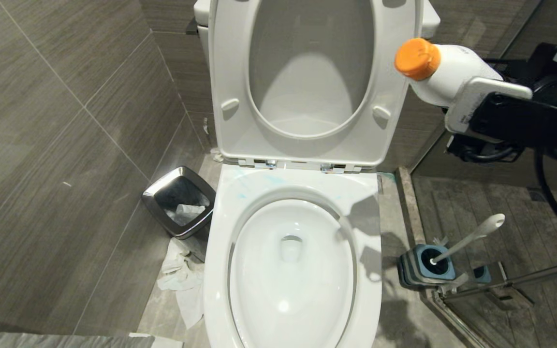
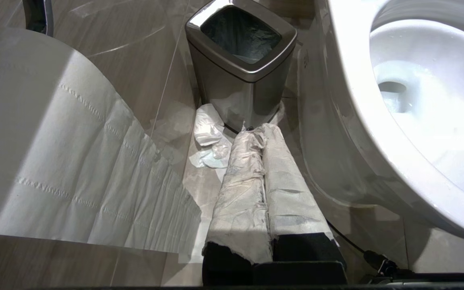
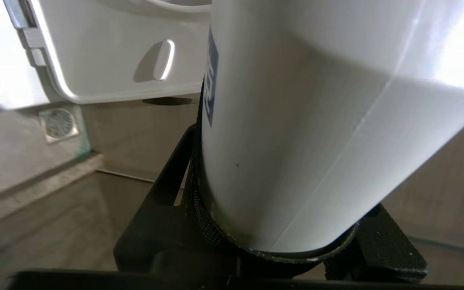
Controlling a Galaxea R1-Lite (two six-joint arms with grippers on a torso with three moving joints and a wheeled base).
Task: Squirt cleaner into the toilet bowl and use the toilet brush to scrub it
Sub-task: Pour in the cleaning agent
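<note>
The white toilet bowl (image 1: pixel 220 227) fills the middle of the head view, its seat and lid (image 1: pixel 307 77) raised. Faint turquoise streaks of cleaner (image 1: pixel 273 180) mark the rim behind the basin. High to the right of the bowl, my right gripper (image 1: pixel 472 104) is shut on the white cleaner bottle (image 1: pixel 447 72), which is tilted with its orange cap (image 1: pixel 417 59) toward the lid. In the right wrist view the bottle (image 3: pixel 316 100) sits between black fingers (image 3: pixel 163 189). The toilet brush (image 1: pixel 472 237) stands in its blue-grey holder (image 1: pixel 426 266) on the floor to the right. My left gripper (image 2: pixel 256 135) is shut, empty and low beside the bowl (image 2: pixel 349 100).
A steel-rimmed black bin (image 1: pixel 179 200) stands left of the toilet, straight ahead of the left gripper in its wrist view (image 2: pixel 242 52). Crumpled tissue (image 1: pixel 182 280) lies on the floor by it. A hanging paper sheet (image 2: pixel 54 161) is close on the left. A raised threshold (image 1: pixel 406 203) runs along the right.
</note>
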